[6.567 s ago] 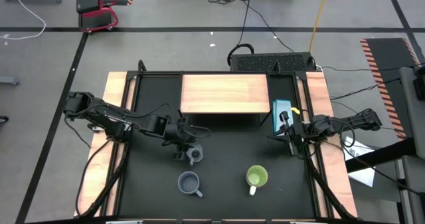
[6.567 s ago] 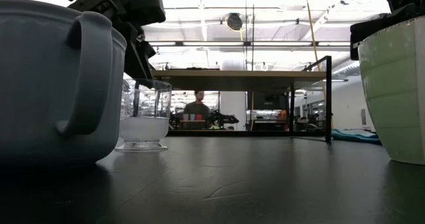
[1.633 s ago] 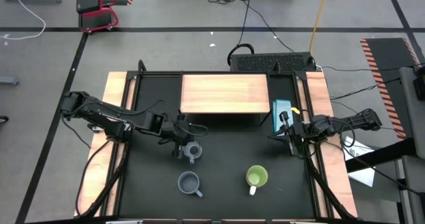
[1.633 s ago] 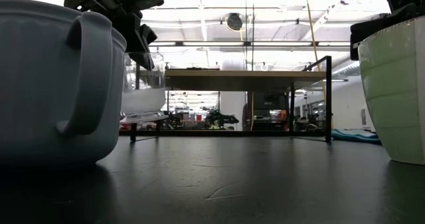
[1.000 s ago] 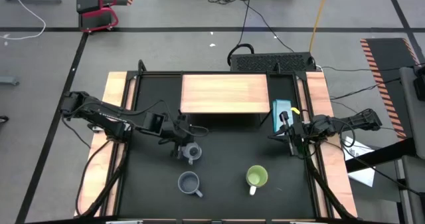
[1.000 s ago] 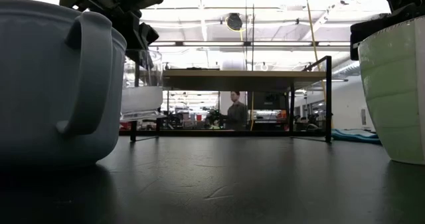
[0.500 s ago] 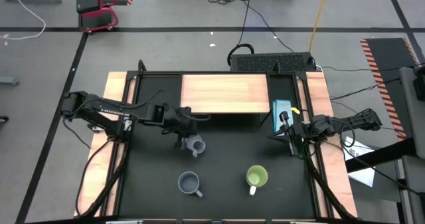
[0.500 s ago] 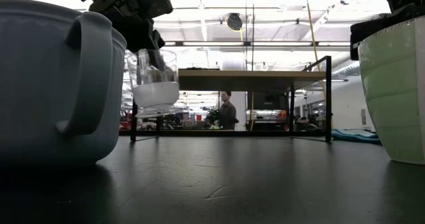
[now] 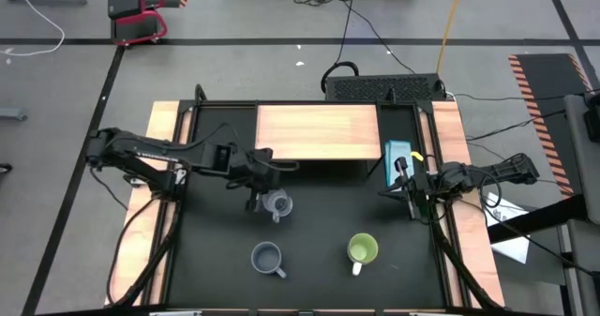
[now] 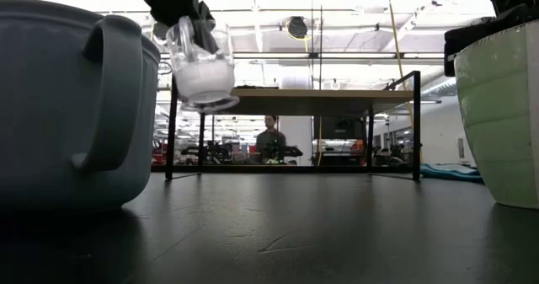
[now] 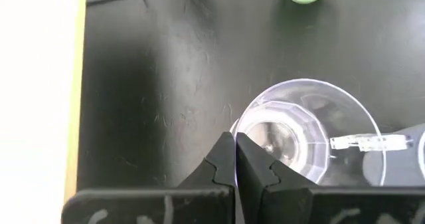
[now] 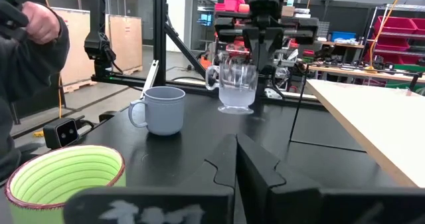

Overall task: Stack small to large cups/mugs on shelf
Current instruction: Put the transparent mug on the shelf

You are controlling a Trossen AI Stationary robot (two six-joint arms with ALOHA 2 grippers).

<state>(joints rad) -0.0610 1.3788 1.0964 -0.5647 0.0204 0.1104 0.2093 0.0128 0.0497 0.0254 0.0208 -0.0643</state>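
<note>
A: Black tabletop [image 9: 319, 218] first, working outward from the camera at its near edge. Nearest that edge, the grey-blue mug [image 9: 267, 258] and the lime-green mug [image 9: 362, 250] are sitting side by side, well short of the shelf [image 9: 317, 132]. Neither is being touched.

B: And the glass?

A: The left gripper [image 9: 263, 186] is carrying the clear glass cup [image 9: 276, 204] in the air between the mugs and the shelf, nearer the shelf's left end. Its fingers [image 11: 229, 163] are clenched on the rim wall, one inside and one outside. In the low view the cup [image 10: 200, 67] is hanging tilted, about level with the shelf board.

B: So what are you worrying about?

A: I'm judging that a thin pinch on smooth glass is risking a swivel or a slip, especially while it is leaning. If it isn't raised higher before travelling, its base may be clipping the board's front edge. Set down tilted, it could be toppling.

B: The other arm?

A: The right gripper [image 9: 410, 196] is waiting just off the shelf's right end, fingers pressed together on nothing. Farthest off, beyond the shelf, a person [image 10: 269, 139] is standing in the room.
</note>
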